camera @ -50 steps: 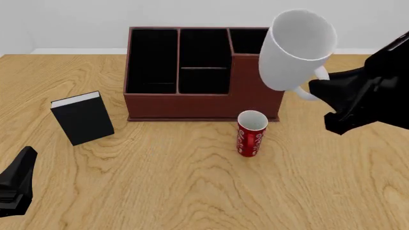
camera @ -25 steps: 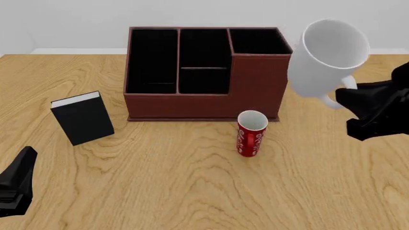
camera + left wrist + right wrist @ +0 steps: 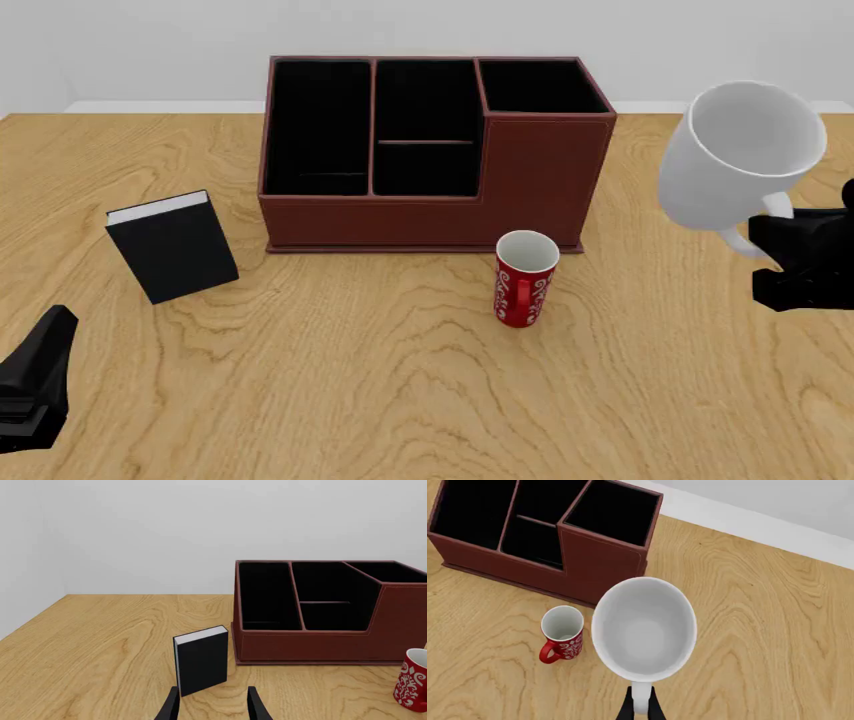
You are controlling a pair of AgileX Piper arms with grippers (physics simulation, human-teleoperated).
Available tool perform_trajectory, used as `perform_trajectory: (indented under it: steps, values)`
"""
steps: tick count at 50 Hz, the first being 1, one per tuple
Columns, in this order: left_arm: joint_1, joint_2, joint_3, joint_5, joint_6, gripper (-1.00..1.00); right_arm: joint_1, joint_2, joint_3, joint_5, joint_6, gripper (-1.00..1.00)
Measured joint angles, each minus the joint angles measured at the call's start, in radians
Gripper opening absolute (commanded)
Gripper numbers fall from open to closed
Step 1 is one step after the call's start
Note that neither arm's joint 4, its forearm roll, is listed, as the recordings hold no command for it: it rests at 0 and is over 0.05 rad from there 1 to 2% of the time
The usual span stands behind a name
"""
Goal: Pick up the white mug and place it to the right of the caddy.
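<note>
Right gripper (image 3: 640,706) clamped on white mug (image 3: 738,155) handle, mug airborne, tilted, mouth up, right of caddy (image 3: 427,150). Red mug (image 3: 525,278) upright before caddy. Left gripper (image 3: 212,706) parted, empty, near book (image 3: 201,659).

You have a light wooden bench (image 3: 400,400) carrying three things: the caddy (image 3: 427,155) at the back, a black book (image 3: 174,247) standing upright to its left, and a red mug (image 3: 526,279) upright just in front of the caddy's taller right end
</note>
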Motion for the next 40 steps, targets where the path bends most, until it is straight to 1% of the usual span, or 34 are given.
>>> perform_trajectory:
  steps: [20,40]
  values:
    - [0.0,0.0,0.0,0.0,0.0,1.0,-0.114,0.048,0.049,-0.073,0.005,-1.0]
    - [0.0,0.0,0.0,0.0,0.0,1.0,-0.17,0.144,-0.001,-0.134,0.019,-1.0]
